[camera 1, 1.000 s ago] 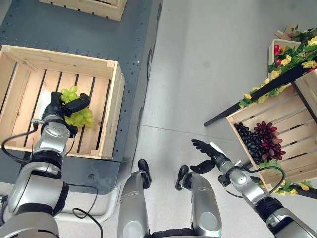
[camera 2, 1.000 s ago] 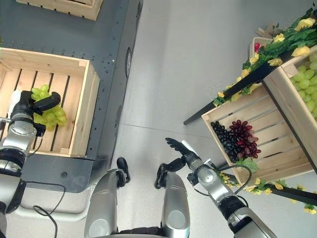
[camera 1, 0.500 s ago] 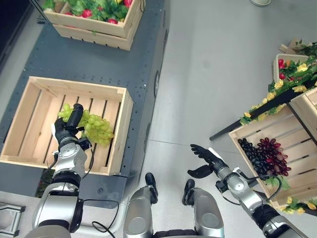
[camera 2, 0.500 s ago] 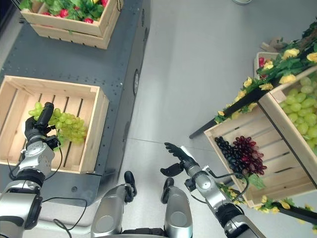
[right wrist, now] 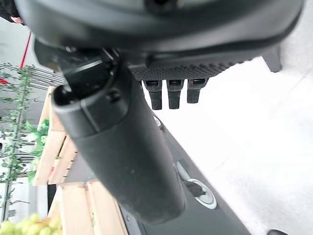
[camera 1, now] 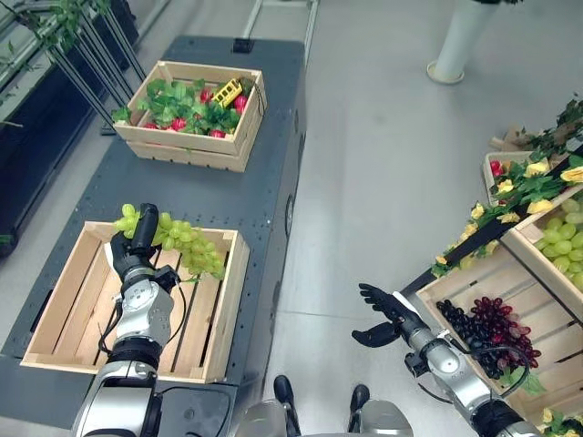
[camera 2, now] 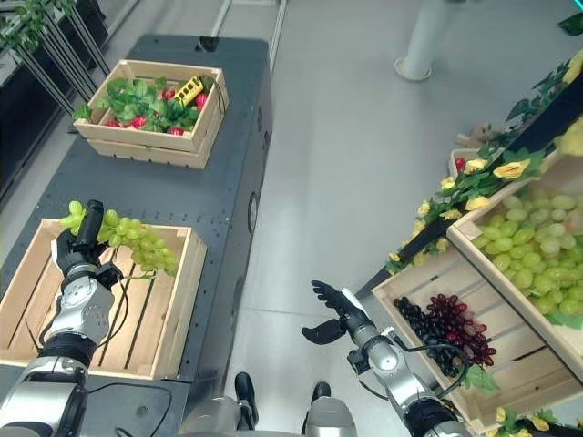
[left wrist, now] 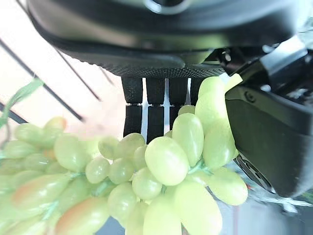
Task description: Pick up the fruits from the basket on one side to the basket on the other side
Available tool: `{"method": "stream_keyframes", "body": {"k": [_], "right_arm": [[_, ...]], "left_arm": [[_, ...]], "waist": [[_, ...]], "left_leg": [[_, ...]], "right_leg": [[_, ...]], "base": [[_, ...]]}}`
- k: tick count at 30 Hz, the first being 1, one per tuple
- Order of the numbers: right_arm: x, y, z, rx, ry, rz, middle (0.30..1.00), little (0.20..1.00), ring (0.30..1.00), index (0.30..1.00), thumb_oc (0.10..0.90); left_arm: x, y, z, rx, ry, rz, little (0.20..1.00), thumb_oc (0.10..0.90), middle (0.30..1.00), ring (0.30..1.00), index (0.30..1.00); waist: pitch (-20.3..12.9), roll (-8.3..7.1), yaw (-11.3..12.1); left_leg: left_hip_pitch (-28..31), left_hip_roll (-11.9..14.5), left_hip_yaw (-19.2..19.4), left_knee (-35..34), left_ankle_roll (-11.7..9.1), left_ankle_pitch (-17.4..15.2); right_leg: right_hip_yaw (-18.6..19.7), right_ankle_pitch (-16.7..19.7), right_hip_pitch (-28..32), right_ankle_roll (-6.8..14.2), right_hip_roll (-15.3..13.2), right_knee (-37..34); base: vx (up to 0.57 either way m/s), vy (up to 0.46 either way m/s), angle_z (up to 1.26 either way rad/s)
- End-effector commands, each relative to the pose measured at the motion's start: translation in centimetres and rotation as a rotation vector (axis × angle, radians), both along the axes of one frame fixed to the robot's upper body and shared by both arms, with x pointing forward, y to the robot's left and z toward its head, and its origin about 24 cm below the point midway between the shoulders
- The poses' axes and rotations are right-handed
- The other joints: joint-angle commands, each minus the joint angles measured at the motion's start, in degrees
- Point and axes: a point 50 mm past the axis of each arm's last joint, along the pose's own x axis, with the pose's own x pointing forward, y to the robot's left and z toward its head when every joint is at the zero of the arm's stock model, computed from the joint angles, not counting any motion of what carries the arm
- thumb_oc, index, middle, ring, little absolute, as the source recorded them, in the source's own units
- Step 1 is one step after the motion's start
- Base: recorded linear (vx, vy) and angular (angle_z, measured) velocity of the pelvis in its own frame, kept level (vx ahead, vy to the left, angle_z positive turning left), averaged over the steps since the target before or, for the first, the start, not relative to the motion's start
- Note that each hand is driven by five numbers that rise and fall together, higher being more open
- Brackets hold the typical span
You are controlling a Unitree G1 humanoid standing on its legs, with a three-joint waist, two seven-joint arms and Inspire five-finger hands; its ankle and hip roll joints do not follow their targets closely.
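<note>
My left hand (camera 1: 137, 256) is shut on a bunch of green grapes (camera 1: 187, 242), holding it raised over the far edge of a slatted wooden crate (camera 1: 225, 314) on the dark platform. The left wrist view has the grapes (left wrist: 166, 166) pinched between thumb and fingers. My right hand (camera 1: 387, 316) hangs open above the grey floor, left of a wooden crate (camera 1: 466, 293) holding dark and red grape bunches (camera 1: 487, 330). More green grapes (camera 2: 528, 246) fill a higher crate at the right.
A second crate (camera 1: 196, 114) with leaves, red fruit and a yellow item stands farther back on the platform (camera 1: 264, 191). Flowered stands (camera 1: 524, 182) border the right crates. A tall white planter stands on the floor at the back.
The camera has tilted up, so the whole scene has shifted down. My left hand has lifted the green grapes from the crate's floor to above its far edge. The right hand stays open.
</note>
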Motion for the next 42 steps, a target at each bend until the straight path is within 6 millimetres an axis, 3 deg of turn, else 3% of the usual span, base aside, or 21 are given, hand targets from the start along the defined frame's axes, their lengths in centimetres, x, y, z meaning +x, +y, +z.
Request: {"method": "stream_keyframes", "body": {"k": [1, 4, 16, 21, 24, 33, 42], "right_arm": [[0.7, 1.4, 1.9, 0.120, -0.145, 0.054, 0.900, 0.900, 0.900, 0.900, 0.800], [1.1, 1.3, 2.8, 0.165, -0.189, 0.049, 0.900, 0.900, 0.900, 0.900, 0.800], [3.2, 2.2, 6.9, 0.276, -0.352, 0.058, 0.900, 0.900, 0.900, 0.900, 0.800], [4.9, 3.3, 9.5, 0.359, -0.414, 0.056, 0.900, 0.900, 0.900, 0.900, 0.800], [6.2, 5.2, 11.8, 0.433, -0.463, 0.077, 0.900, 0.900, 0.900, 0.900, 0.800], [7.9, 9.2, 15.2, 0.561, -0.515, 0.116, 0.900, 0.900, 0.900, 0.900, 0.800], [9.3, 10.7, 17.9, 0.649, -0.561, 0.026, 0.900, 0.900, 0.900, 0.900, 0.800]], "left_arm": [[0.9, 1.4, 7.5, 0.325, -0.258, -0.010, 0.300, 0.400, 0.300, 0.300, 0.300], [1.5, 1.0, 10.5, 0.452, -0.316, -0.063, 0.300, 0.400, 0.300, 0.300, 0.300], [3.1, -2.5, 15.9, 0.659, -0.417, -0.301, 0.300, 0.400, 0.300, 0.300, 0.300], [3.9, -4.0, 18.9, 0.734, -0.445, -0.418, 0.300, 0.400, 0.300, 0.300, 0.300], [4.6, -5.1, 20.7, 0.753, -0.466, -0.490, 0.300, 0.400, 0.300, 0.300, 0.300], [6.1, -7.9, 23.7, 0.729, -0.517, -0.609, 0.300, 0.400, 0.300, 0.300, 0.300], [6.8, -11.5, 25.5, 0.753, -0.553, -0.712, 0.300, 0.400, 0.300, 0.300, 0.300]], "waist": [[-7.5, 2.09, -0.9], [-8.6, 2.61, -1.2], [-11.1, 3.26, -1.3], [-11.8, 4.07, -1.4], [-12.2, 4.67, -1.4], [-13.2, 5.63, -1.3], [-13.6, 5.94, -1.3]], "left_leg": [[0.2, -1.0, -2.3, -0.2, -2.0, -5.1], [1.5, -0.6, -2.3, -3.0, -2.6, -3.9], [4.0, 0.2, -2.3, -4.5, -2.9, -3.8], [4.5, 0.4, -2.1, -4.9, -3.1, -3.6], [4.7, 0.4, -1.9, -5.2, -3.2, -3.4], [4.8, 0.4, -1.4, -5.7, -3.6, -3.0], [4.8, 0.5, -1.4, -5.9, -3.7, -2.8]], "right_leg": [[0.4, 0.3, -4.1, -0.4, -1.6, 1.5], [0.3, 0.7, -2.7, -0.6, -0.8, -0.3], [0.3, 0.1, -0.2, -1.6, 0.4, -1.8], [0.5, 0.2, 0.3, -1.8, 0.8, -2.3], [0.5, 0.3, 0.6, -1.9, 1.0, -2.8], [0.5, 0.7, 0.9, -1.9, 1.2, -3.8], [0.9, 0.8, 0.8, -2.0, 1.4, -4.1]], "base": [[0.00, -0.090, -0.04], [-0.01, -0.101, -0.05], [0.00, -0.089, -0.01], [-0.02, -0.078, -0.04], [-0.03, -0.070, -0.01], [-0.03, -0.047, -0.04], [-0.01, -0.032, -0.02]]}}
